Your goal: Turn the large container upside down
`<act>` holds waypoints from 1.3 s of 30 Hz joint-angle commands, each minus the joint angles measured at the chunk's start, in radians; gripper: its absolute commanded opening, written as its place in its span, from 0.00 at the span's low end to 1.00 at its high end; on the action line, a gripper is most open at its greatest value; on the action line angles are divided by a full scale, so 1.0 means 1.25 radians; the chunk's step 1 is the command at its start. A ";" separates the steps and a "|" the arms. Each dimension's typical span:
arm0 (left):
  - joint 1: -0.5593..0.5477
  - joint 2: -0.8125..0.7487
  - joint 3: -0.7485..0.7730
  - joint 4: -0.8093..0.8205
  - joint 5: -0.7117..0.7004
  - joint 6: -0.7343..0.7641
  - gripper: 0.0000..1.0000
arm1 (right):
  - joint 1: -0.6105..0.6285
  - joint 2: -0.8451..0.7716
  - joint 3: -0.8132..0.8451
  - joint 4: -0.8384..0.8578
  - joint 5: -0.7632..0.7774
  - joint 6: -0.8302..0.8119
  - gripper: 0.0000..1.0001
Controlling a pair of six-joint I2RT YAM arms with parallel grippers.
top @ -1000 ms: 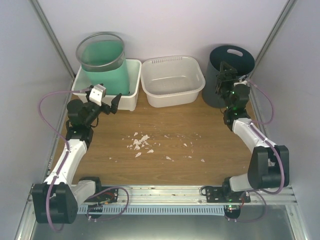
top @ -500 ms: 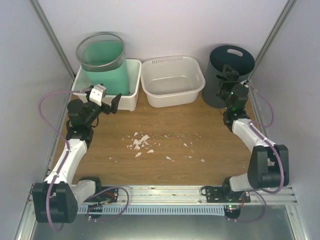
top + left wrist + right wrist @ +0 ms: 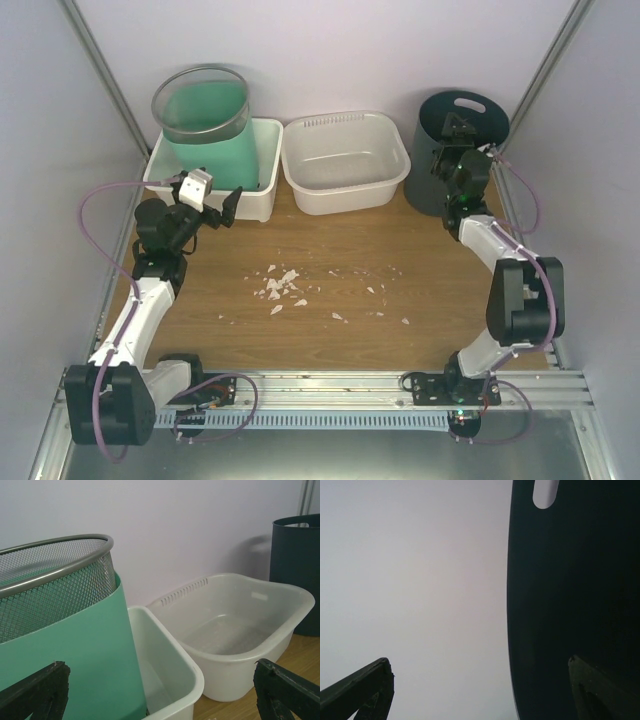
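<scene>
The large container is a dark grey round bin [image 3: 424, 160] with a slot handle, standing upright at the back right. It also shows in the left wrist view [image 3: 296, 575]. My right gripper [image 3: 459, 129] is open at the bin's near rim, reaching over the opening. In the right wrist view the bin's dark wall [image 3: 575, 580] fills the right half, and its edge runs between the spread fingers [image 3: 367, 687]. Nothing is gripped. My left gripper [image 3: 213, 200] is open and empty in front of the left white tub [image 3: 262, 190], far from the bin.
A wire-mesh basket with a green liner [image 3: 205, 125] stands in the left white tub. A second white tub [image 3: 345, 190] sits at the back centre, close to the bin. White crumbs [image 3: 280, 285] lie scattered on the wooden table. Grey walls enclose both sides.
My right gripper has moved back from the bin's front wall to over its rim, with the arm stretching further. The left arm has not moved.
</scene>
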 commanded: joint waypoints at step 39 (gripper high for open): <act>-0.010 0.063 0.008 -0.005 0.001 0.006 0.99 | 0.014 -0.144 0.345 -0.480 -0.119 -1.017 0.01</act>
